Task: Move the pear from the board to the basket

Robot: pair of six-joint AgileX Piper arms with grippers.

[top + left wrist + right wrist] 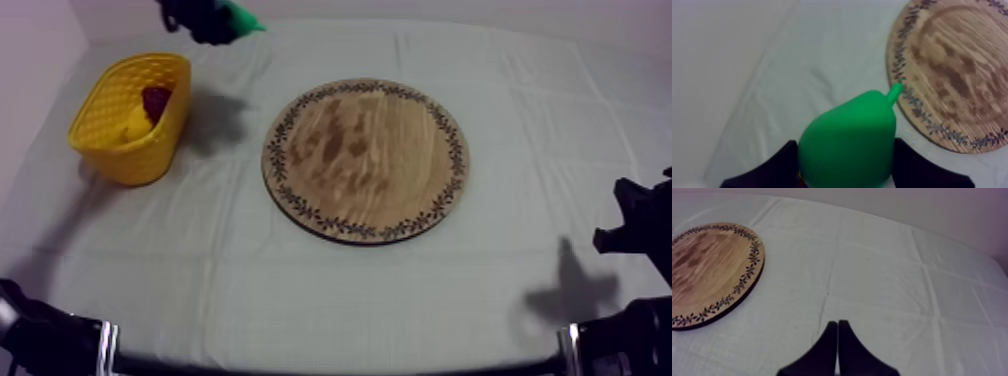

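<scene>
one smooth green pear (847, 125) in left gripper (844, 146) | round wooden board (957, 65)

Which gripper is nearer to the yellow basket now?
Left. The left gripper, jaws shut on the pear, hangs near the yellow basket's far side; the right gripper rests beyond the wooden board at the table's right side.
</scene>
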